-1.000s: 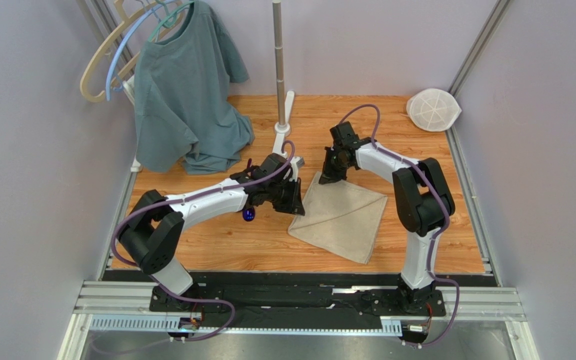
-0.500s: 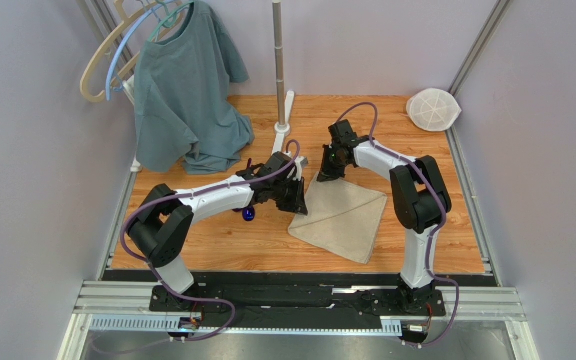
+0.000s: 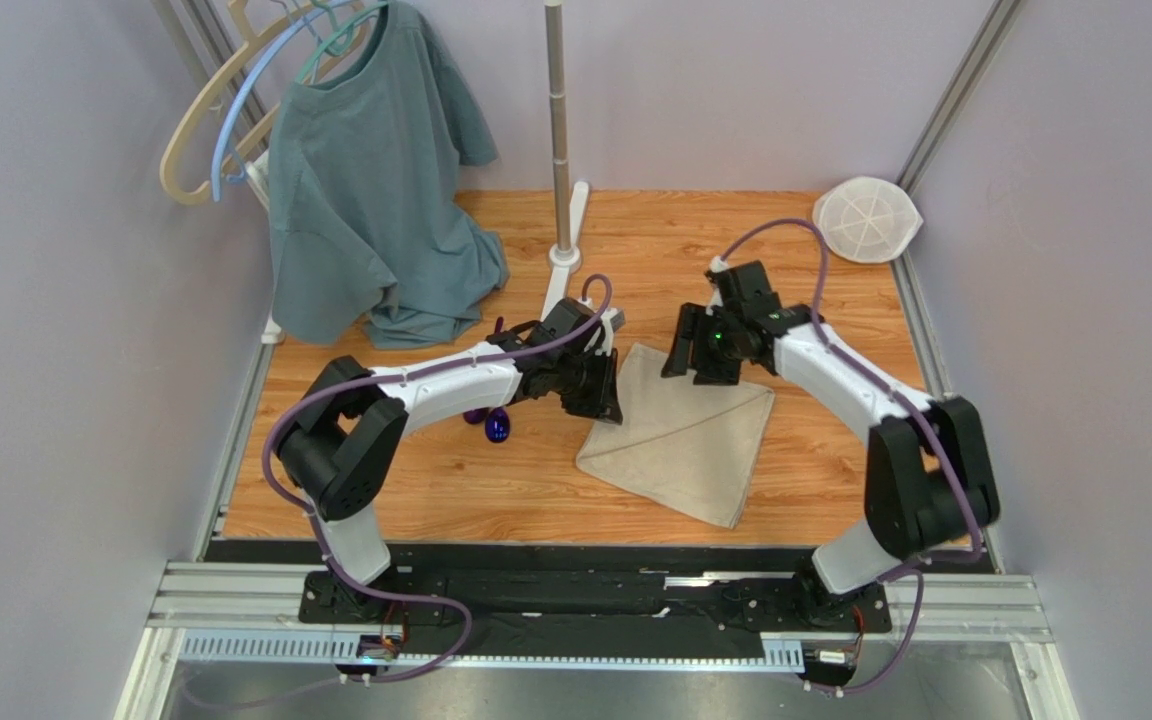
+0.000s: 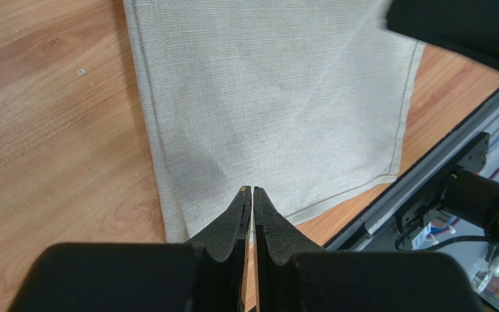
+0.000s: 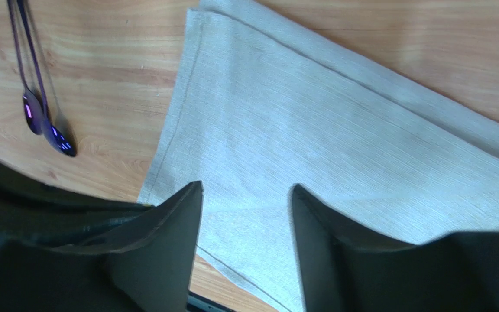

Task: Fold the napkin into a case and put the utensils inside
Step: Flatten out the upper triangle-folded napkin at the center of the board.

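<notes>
The beige napkin [image 3: 683,435] lies flat on the wooden table with a diagonal crease across it; a case is out of view. My left gripper [image 3: 606,402] is shut at the napkin's left edge, and its tips [image 4: 253,190] hover over the cloth [image 4: 265,97] with nothing seen between them. Over the napkin's far corner my right gripper [image 3: 692,357] stands open and empty [image 5: 247,188], with the cloth [image 5: 337,130] below. The two purple spoons [image 3: 494,426] lie left of the napkin, partly under the left arm, and also show in the right wrist view [image 5: 44,123].
A grey-green T-shirt [image 3: 372,195] hangs from hangers at the back left, its hem on the table. A metal stand pole [image 3: 557,120] rises at the back centre. A white mesh disc [image 3: 866,218] sits in the back right corner. Walls close both sides.
My right gripper has opened, let go of the napkin's far corner and drawn back to the right, its elbow swinging outward. The left gripper has edged right along the napkin's left side.
</notes>
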